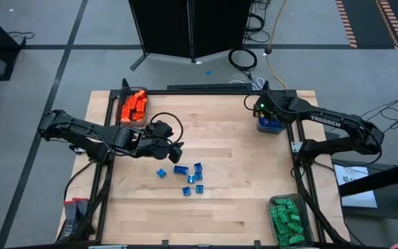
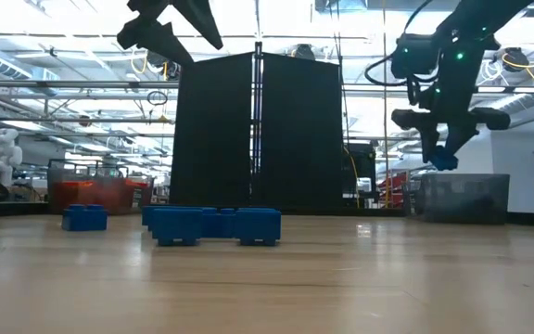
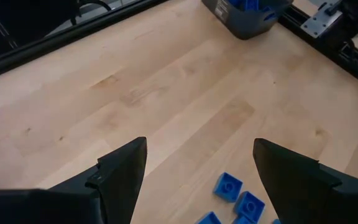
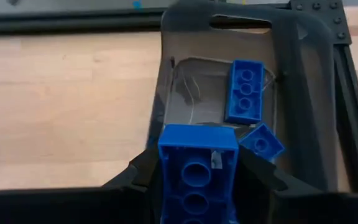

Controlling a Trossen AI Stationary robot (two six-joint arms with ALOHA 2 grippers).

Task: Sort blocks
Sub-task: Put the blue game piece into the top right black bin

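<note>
Several blue blocks (image 1: pixel 188 178) lie loose on the wooden table near its middle; they also show in the low view (image 2: pixel 213 224) and the left wrist view (image 3: pixel 229 186). My left gripper (image 1: pixel 175 149) hangs open and empty above the table, just on the far-left side of them (image 3: pixel 197 149). My right gripper (image 1: pixel 268 114) is shut on a blue block (image 4: pixel 197 168) above the grey bin (image 1: pixel 270 126) at the far right. That bin holds more blue blocks (image 4: pixel 245 90). My right gripper pinches the blue block by its two long sides (image 4: pixel 166 180) between its two fingers, which point down from above. The block hangs below the fingers (image 2: pixel 445 160), lifted clear over the bin's opening.
A bin of orange blocks (image 1: pixel 133 107) stands at the far left corner and a bin of green blocks (image 1: pixel 289 221) at the near right corner. A black frame (image 1: pixel 206 90) runs around the table. Bare wood lies on the near left side of the loose blocks.
</note>
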